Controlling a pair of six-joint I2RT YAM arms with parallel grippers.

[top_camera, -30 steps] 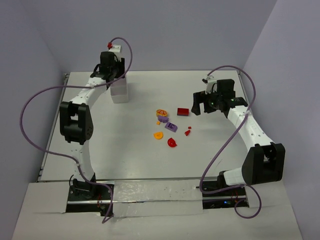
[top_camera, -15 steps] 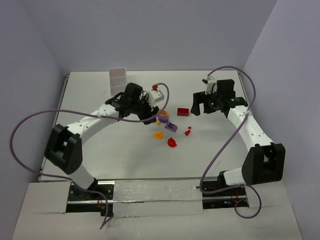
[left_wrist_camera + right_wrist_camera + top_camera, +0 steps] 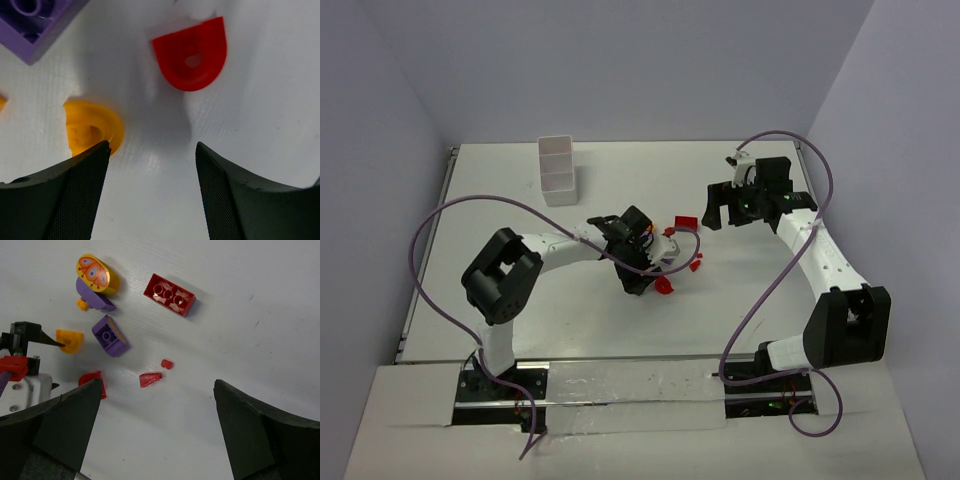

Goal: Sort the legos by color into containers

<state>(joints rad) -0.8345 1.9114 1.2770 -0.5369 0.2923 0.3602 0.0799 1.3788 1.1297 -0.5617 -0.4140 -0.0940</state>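
Left hand, top view: the left hand (image 3: 645,272) is reaching down among the legos (image 3: 698,263) in the middle of the tabletop (image 3: 520,300), covering several of them. A red half-round piece (image 3: 664,287) is lying just beside its tip.
Right hand, top view: the right hand (image 3: 724,214) is hanging released, with a red brick (image 3: 685,222) lying just to its left.
Tray, top view: the white tray (image 3: 557,170) is standing at the far side, well apart from both hands and the legos.
Left hand, left wrist view: its fingers (image 3: 60,195) are spreading wide, gripping nothing, with bare tabletop showing between them.
Legos, left wrist view: an orange piece (image 3: 90,127) is lying at the left fingertip. The red half-round piece is lying ahead, nearer the right finger. A purple brick (image 3: 30,22) is sitting further on.
Right hand, right wrist view: its jaws are standing wide apart, holding nothing.
Legos, right wrist view: two small red bits (image 3: 150,379) are lying between the fingertips, and the red brick is lying further ahead.
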